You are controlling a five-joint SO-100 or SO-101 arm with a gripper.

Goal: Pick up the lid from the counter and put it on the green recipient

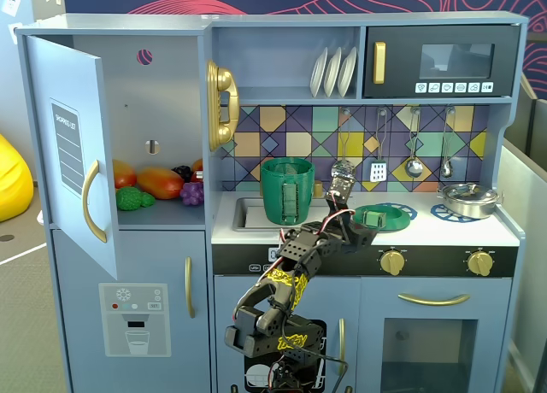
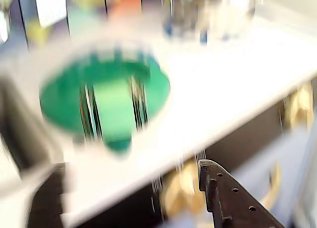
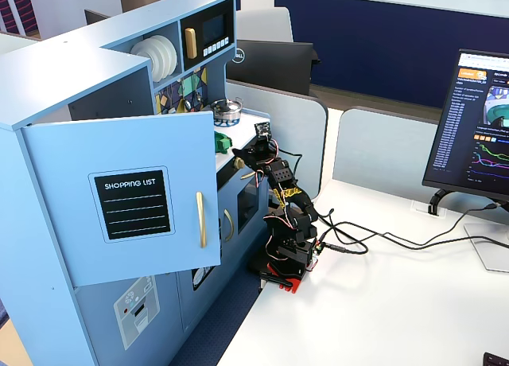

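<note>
On the white counter (image 1: 444, 231) of the blue toy kitchen, the small round green plastic lid (image 1: 373, 216) lies flat on a blue ring. A fixed view shows the black gripper (image 1: 349, 225) near its left edge. The tall dark-green plastic pot (image 1: 287, 190) stands in the sink, left of the lid. The wrist view is blurry: the lid (image 2: 106, 96) is a green smear, but both black fingers show, spread apart. Another fixed view shows the arm (image 3: 282, 203) from the side, with an open fridge door (image 3: 119, 195) hiding the pot.
</note>
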